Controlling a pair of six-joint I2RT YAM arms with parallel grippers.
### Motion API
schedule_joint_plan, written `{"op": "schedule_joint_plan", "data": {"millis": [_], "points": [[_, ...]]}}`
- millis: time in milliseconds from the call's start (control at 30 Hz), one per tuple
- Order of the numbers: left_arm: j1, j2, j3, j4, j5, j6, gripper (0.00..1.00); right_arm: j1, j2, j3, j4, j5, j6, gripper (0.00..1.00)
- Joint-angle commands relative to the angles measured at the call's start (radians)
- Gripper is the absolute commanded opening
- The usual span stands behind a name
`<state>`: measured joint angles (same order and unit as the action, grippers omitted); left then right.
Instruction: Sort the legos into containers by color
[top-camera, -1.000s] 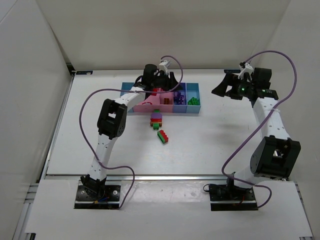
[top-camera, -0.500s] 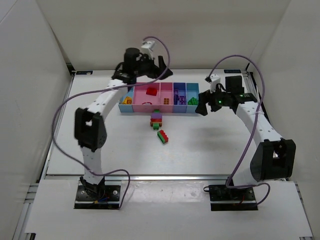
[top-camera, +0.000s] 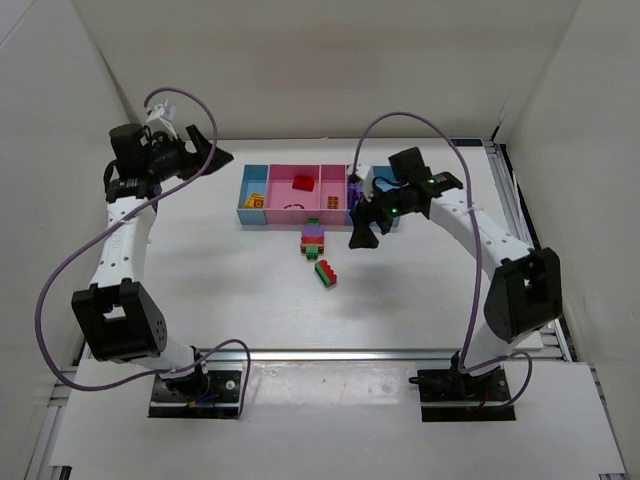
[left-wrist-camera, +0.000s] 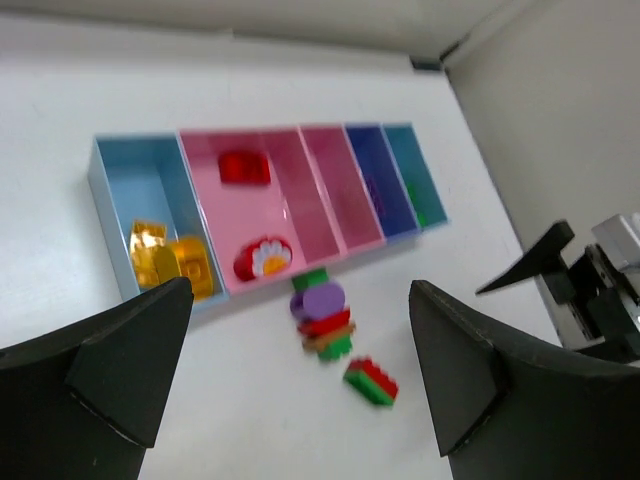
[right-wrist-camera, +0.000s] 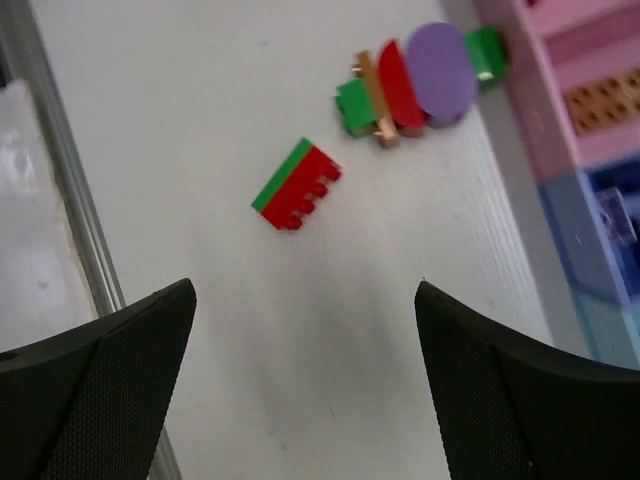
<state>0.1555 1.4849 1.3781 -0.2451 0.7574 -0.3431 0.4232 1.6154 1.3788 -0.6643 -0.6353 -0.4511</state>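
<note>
Legos (left-wrist-camera: 322, 320) stacked beside tray (left-wrist-camera: 140, 185) | red-green brick (left-wrist-camera: 370, 380) nearby | yellow bricks (left-wrist-camera: 170, 262) inside tray

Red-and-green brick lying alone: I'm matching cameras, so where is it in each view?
Top external: the red-and-green brick sits near centre.
Left wrist: bottom centre.
Right wrist: upper left of centre.
Shared landmark: the purple-topped stack beside it.

A robotics lab's test cell: two white robot arms (top-camera: 125, 240) stand bolted to black base plates (top-camera: 195, 388) at the edge of a white table (top-camera: 420, 290), boxed in by plain white panels (top-camera: 60, 150). Purple cables (top-camera: 400, 114) loop off the arms, and an aluminium rail (top-camera: 330, 353) edges the tabletop.
</note>
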Motion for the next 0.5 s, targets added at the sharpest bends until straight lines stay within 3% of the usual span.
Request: {"op": "schedule_joint_plan", "data": {"millis": [0,100,167,267,333,367,467], "points": [[-0.007,-0.08,-0.008,-0.146,0.109,0.11,0.99,0.063,0.052,0.08,-0.199,-0.13,-0.302,0.93],[-0.005,-0.116,-0.031,-0.195,0.073,0.148,0.99,0.106,0.135,0.159,-0.334,-0.078,-0.446,0.92],[-0.005,-0.136,-0.065,-0.192,0.047,0.159,0.99,0.115,0.19,0.224,-0.383,-0.073,-0.417,0.83],[-0.005,-0.167,-0.103,-0.161,0.042,0.164,0.99,0.118,0.235,0.249,-0.393,-0.084,-0.408,0.79],[-0.007,-0.166,-0.111,-0.161,0.051,0.165,0.99,0.121,0.166,0.142,-0.298,-0.083,-0.487,0.82],[-0.007,-0.161,-0.109,-0.171,0.06,0.17,0.99,0.12,0.125,0.103,-0.264,-0.075,-0.565,0.89],[-0.005,-0.144,-0.106,-0.18,0.074,0.171,1.0,0.118,0.1,-0.001,-0.205,-0.057,-0.7,0.99]]}}
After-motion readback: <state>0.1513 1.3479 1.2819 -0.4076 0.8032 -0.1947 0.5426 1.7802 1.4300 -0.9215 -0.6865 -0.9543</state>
